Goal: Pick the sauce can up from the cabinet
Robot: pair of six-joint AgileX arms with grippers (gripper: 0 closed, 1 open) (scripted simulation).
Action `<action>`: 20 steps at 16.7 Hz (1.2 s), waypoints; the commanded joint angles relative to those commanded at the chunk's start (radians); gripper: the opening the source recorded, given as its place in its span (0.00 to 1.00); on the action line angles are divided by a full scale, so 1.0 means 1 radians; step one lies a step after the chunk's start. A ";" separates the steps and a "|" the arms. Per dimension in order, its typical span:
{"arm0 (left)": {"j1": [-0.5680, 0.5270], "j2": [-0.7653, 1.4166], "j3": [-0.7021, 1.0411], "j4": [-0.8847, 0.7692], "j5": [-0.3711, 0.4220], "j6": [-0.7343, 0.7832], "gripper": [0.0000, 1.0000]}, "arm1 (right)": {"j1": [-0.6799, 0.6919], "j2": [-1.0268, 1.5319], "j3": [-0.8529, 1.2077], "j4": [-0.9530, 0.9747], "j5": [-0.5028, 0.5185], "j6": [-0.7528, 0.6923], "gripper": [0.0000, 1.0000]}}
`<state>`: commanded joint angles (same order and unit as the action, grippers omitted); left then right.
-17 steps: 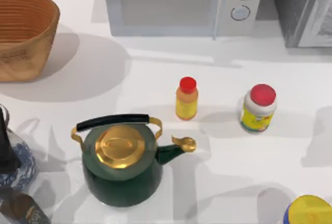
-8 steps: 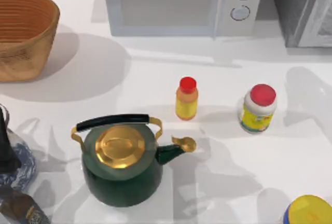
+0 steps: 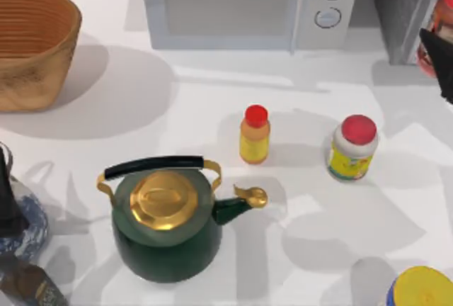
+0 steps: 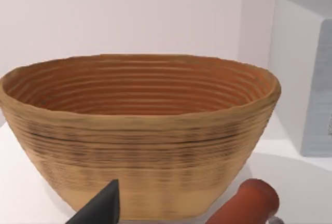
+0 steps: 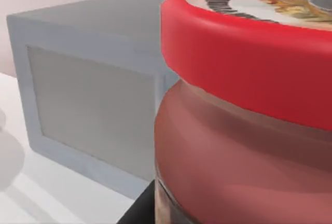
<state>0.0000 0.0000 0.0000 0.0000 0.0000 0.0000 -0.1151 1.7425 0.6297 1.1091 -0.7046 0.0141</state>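
Note:
The sauce can (image 3: 444,26), with a red rim and reddish sides, hangs at the right edge of the top view just in front of the dark-grey cabinet (image 3: 398,8). My right gripper (image 3: 440,51) is shut on it, and one dark finger crosses the can's side. The right wrist view has the sauce can (image 5: 244,130) very close, its red-rimmed, pale printed top uppermost, with a dark finger (image 5: 140,211) beside its base. My left arm (image 3: 8,203) stays parked at the table's left edge.
A white microwave (image 3: 248,5) stands at the back and a wicker basket (image 3: 35,44) at the back left. A green kettle (image 3: 166,221), a slim yellow bottle (image 3: 255,136) and a red-capped jar (image 3: 352,149) occupy the middle. A yellow-lidded container (image 3: 421,288) sits front right.
The sauce can and my right gripper have come into the top view at the right edge by the cabinet. Shadows on the table's right side have shifted. The left arm has not moved.

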 joint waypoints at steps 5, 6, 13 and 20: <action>0.000 0.000 0.000 0.000 0.000 0.000 1.00 | -0.022 0.349 0.127 0.219 -0.135 -0.001 0.00; 0.000 0.000 0.000 0.000 0.000 0.000 1.00 | -0.024 0.389 0.144 0.247 -0.152 -0.001 0.00; 0.000 0.000 0.000 0.000 0.000 0.000 1.00 | -0.022 0.443 0.164 0.285 -0.174 0.000 0.00; 0.000 0.000 0.000 0.000 0.000 0.000 1.00 | 0.055 0.564 0.300 0.267 -0.090 -0.002 0.00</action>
<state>0.0000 0.0000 0.0000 0.0000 0.0000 0.0000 -0.0605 2.3062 0.9301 1.3764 -0.7945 0.0117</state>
